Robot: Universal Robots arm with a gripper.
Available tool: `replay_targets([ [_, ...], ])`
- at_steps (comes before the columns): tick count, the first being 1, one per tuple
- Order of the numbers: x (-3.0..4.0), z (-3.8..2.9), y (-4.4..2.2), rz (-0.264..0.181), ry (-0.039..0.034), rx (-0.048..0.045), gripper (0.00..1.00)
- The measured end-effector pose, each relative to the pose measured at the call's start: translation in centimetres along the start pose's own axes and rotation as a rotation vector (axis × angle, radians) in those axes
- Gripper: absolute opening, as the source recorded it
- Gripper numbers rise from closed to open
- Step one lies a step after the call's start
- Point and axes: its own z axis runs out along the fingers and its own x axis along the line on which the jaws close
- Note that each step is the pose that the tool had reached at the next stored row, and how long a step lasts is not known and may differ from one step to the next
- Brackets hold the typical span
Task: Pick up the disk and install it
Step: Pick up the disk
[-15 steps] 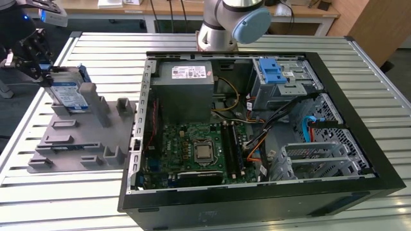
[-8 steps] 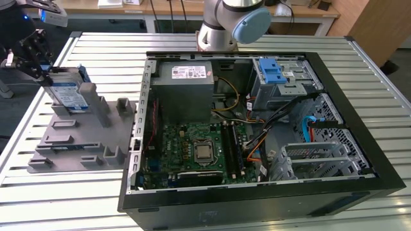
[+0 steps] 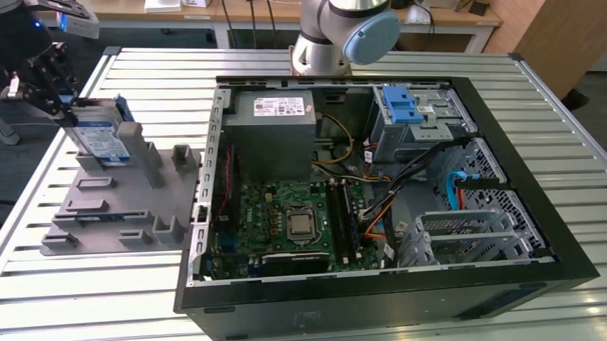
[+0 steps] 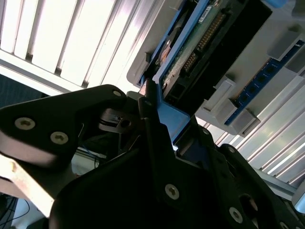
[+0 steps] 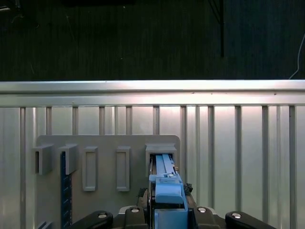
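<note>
The disk [image 3: 99, 138], silver with a blue-and-white label and blue side rails, stands on edge in a slot of the grey holder [image 3: 124, 206] at the exterior view's left. My gripper [image 3: 59, 106] is at the disk's upper end. In the first wrist view the disk's blue rail [image 5: 164, 183] runs out from between the fingers of the gripper [image 5: 167, 212] into the holder slot. The second wrist view has the disk's green circuit board [image 4: 200, 43] beyond the gripper [image 4: 174, 126], whose black fingers [image 4: 148, 112] are pressed against the blue rail. The gripper is shut on the disk.
An open computer case [image 3: 531, 234] lies on the slatted metal table [image 3: 152, 64], to the exterior view's right of the holder. Inside it are a metal drive cage with a blue latch [image 3: 402, 108], a grey power-supply box [image 3: 275, 124], the motherboard [image 3: 294, 220] and loose cables. The arm's base [image 3: 332, 35] stands behind the case.
</note>
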Motion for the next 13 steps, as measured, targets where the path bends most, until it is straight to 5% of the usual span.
replay_targets([
  [13,0.0,-0.84,-0.01,0.0,-0.0001,0.0003,0.36],
])
